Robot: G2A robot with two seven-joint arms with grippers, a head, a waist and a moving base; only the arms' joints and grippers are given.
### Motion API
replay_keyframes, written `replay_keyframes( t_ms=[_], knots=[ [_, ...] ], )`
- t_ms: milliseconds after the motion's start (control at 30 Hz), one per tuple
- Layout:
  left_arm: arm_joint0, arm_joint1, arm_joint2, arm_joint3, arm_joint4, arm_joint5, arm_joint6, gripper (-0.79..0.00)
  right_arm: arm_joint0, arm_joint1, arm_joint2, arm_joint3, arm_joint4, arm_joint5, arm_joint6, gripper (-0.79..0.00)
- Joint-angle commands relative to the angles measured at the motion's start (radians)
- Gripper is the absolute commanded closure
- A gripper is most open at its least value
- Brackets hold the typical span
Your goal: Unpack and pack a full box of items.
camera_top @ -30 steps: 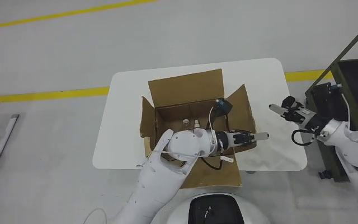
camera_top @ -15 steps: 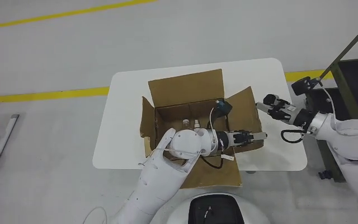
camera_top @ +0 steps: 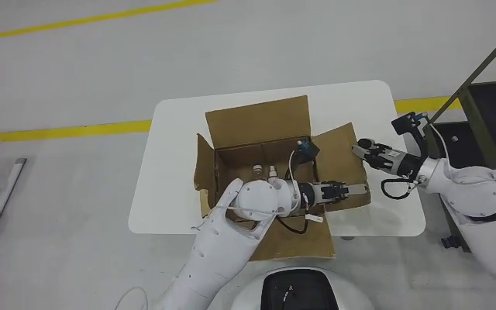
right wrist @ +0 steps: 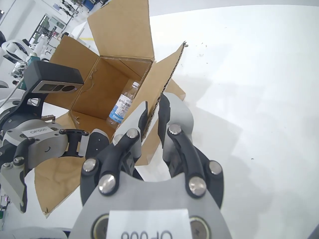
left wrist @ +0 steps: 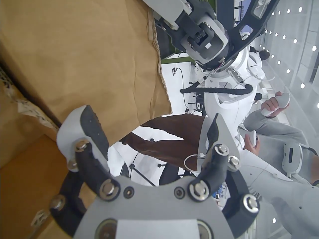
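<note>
Swinging inward, the right gripper (right wrist: pixel 153 111) had pinched the side flap (right wrist: pixel 164 73) of the open brown cardboard box (camera_top: pixel 260 124) on the white table (camera_top: pixel 178 155), left gripper (left wrist: pixel 149 115) wide and empty nearby, likely clearing access to the clear plastic bottle (right wrist: pixel 123 105) inside

Your top camera looks straight down at the box (camera_top: pixel 260 120); both wrist cameras sit close, sharing its flap (right wrist: pixel 159 75).

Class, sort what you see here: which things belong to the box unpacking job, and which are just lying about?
Job: cardboard box, its side flap, bottle inside, left gripper, right gripper.
Lying about: table, yellow floor line.
</note>
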State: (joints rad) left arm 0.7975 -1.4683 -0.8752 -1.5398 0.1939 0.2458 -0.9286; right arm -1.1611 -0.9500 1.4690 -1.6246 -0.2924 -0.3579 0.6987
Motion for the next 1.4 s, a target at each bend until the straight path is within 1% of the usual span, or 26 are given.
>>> replay_keyframes(
  t_ms=[0,100,200,300,400,467,533,567,700,800,900,933,1000,1033,1067,1100,1267,1300,1333,1367],
  knots=[
    [0.005,0.005,-0.012,-0.013,0.017,0.007,0.003,-0.785,0.000,0.000,-0.003,0.008,-0.002,-0.002,-0.002,0.000],
    [0.019,0.015,-0.042,-0.050,0.045,0.011,0.013,-0.785,0.003,-0.001,-0.008,0.022,0.000,-0.003,-0.009,0.000],
    [0.032,0.030,-0.062,-0.094,0.138,-0.022,0.016,-0.785,0.006,-0.002,-0.010,0.029,-0.009,0.013,-0.021,0.000],
    [0.056,0.042,-0.098,-0.118,0.179,-0.020,0.023,-0.785,0.000,-0.002,-0.005,0.025,-0.011,0.020,-0.041,0.000],
    [0.073,0.057,-0.124,-0.152,0.270,-0.017,0.021,-0.785,-0.007,-0.001,0.005,0.020,-0.014,0.018,-0.053,0.000],
    [0.089,0.066,-0.144,-0.175,0.319,-0.001,0.006,-0.785,-0.015,0.000,0.014,0.013,-0.022,0.028,-0.060,0.000],
    [0.100,0.078,-0.154,-0.202,0.418,0.016,-0.018,-0.785,-0.027,0.001,0.026,0.003,-0.023,0.044,-0.068,0.000],
    [0.111,0.081,-0.164,-0.217,0.433,0.030,-0.027,-0.785,-0.034,0.002,0.031,-0.003,-0.024,0.047,-0.068,0.000],
    [0.135,0.101,-0.171,-0.239,0.635,0.081,-0.085,-0.785,-0.064,0.004,0.050,-0.034,-0.033,0.065,-0.070,0.000],
    [0.151,0.107,-0.170,-0.233,0.716,0.128,-0.109,-0.785,-0.088,0.006,0.062,-0.055,-0.040,0.080,-0.072,0.000],
    [0.155,0.108,-0.162,-0.231,0.741,0.133,-0.123,-0.785,-0.110,0.007,0.071,-0.078,-0.053,0.110,-0.059,0.000],
    [0.153,0.108,-0.159,-0.230,0.746,0.127,-0.132,-0.785,-0.117,0.007,0.072,-0.086,-0.047,0.113,-0.058,-0.052],
    [0.153,0.108,-0.158,-0.230,0.748,0.126,-0.135,-0.785,-0.129,0.007,0.075,-0.095,-0.040,0.113,-0.056,-0.305],
    [0.153,0.108,-0.158,-0.230,0.748,0.126,-0.135,-0.785,-0.133,0.007,0.076,-0.097,-0.035,0.113,-0.056,-0.551],
    [0.153,0.108,-0.158,-0.230,0.748,0.126,-0.135,-0.785,-0.136,0.007,0.076,-0.098,-0.024,0.111,-0.055,-0.699],
    [0.153,0.108,-0.158,-0.230,0.748,0.126,-0.135,-0.785,-0.138,0.007,0.075,-0.097,-0.024,0.110,-0.051,-0.785],
    [0.153,0.108,-0.158,-0.230,0.748,0.126,-0.135,-0.785,-0.137,0.006,0.062,-0.100,-0.017,0.103,-0.033,-0.785],
    [0.153,0.108,-0.158,-0.230,0.748,0.126,-0.135,-0.785,-0.137,0.005,0.059,-0.097,-0.008,0.097,-0.034,-0.770],
    [0.153,0.108,-0.158,-0.230,0.748,0.126,-0.135,-0.785,-0.136,0.004,0.055,-0.091,0.014,0.085,-0.036,-0.751],
    [0.153,0.108,-0.158,-0.230,0.748,0.126,-0.135,-0.785,-0.134,0.004,0.051,-0.082,0.024,0.075,-0.034,-0.659]
  ],
)
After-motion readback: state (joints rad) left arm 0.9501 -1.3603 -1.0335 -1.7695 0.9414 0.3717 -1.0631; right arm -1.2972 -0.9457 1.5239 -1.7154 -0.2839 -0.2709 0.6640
